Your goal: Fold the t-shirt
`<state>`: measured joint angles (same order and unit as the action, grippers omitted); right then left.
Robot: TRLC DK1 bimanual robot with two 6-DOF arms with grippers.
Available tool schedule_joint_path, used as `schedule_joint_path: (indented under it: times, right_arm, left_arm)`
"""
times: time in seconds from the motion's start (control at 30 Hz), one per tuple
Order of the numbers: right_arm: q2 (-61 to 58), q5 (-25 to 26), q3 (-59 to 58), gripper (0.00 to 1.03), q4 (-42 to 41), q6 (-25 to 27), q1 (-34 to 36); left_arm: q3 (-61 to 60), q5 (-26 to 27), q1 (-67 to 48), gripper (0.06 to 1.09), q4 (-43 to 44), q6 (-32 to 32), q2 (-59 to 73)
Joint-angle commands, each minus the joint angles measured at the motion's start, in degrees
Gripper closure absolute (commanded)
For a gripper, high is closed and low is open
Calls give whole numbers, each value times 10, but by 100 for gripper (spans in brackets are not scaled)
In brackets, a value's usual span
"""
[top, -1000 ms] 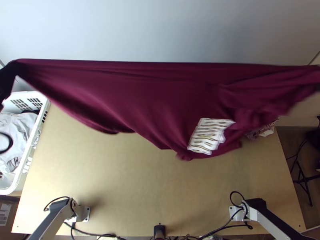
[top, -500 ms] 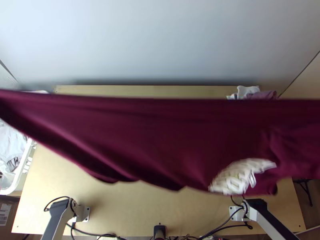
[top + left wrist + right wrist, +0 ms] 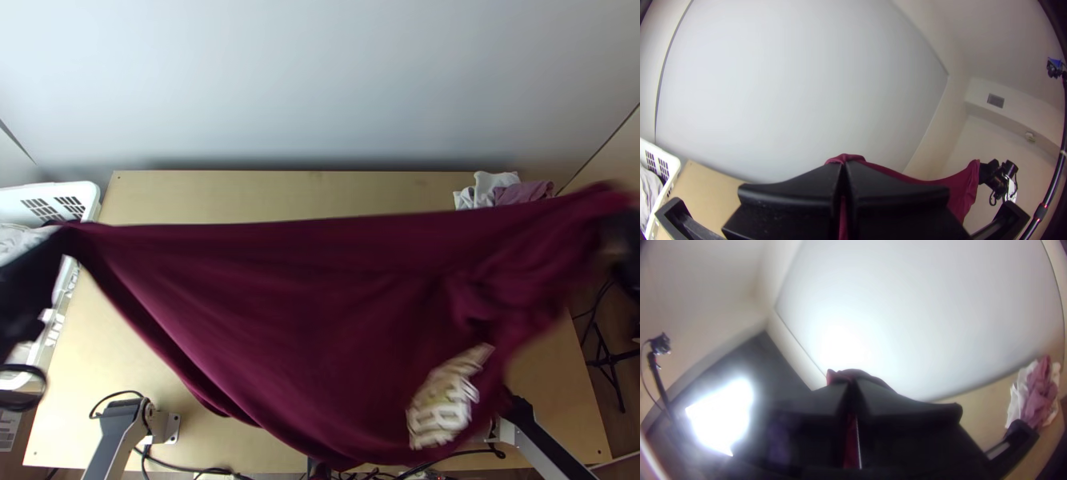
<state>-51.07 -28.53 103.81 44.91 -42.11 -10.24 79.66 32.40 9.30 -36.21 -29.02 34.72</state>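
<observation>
At left and right, the flat-fingered black left gripper (image 3: 58, 242) and right gripper (image 3: 620, 234) pinch a stretched, white-printed maroon cloth t-shirt (image 3: 304, 304).

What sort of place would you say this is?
Probably a robotics lab or test room set up for laundry folding: two robot arms' bases on a table, a basket of clothes, and a camera-like device on a stand.

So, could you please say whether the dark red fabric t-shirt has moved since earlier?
Yes, in the top view the t-shirt hangs nearer the light wooden table's near edge.
</observation>
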Motion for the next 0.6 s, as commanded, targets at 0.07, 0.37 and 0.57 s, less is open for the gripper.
schedule_joint_path:
  times: [0.07, 0.37, 0.57]
  right_arm:
    - [59, 19, -439, 100, -141, 70, -53]
    - [-135, 22, -556, 100, -337, 127, -45]
    - [-314, 23, -536, 100, -418, 177, -45]
  left_arm:
    - [-302, 3, -24, 105, 61, 95, -53]
    - [-409, 2, 24, 105, 236, 166, 105]
    - [-413, -2, 28, 105, 329, 196, 253]
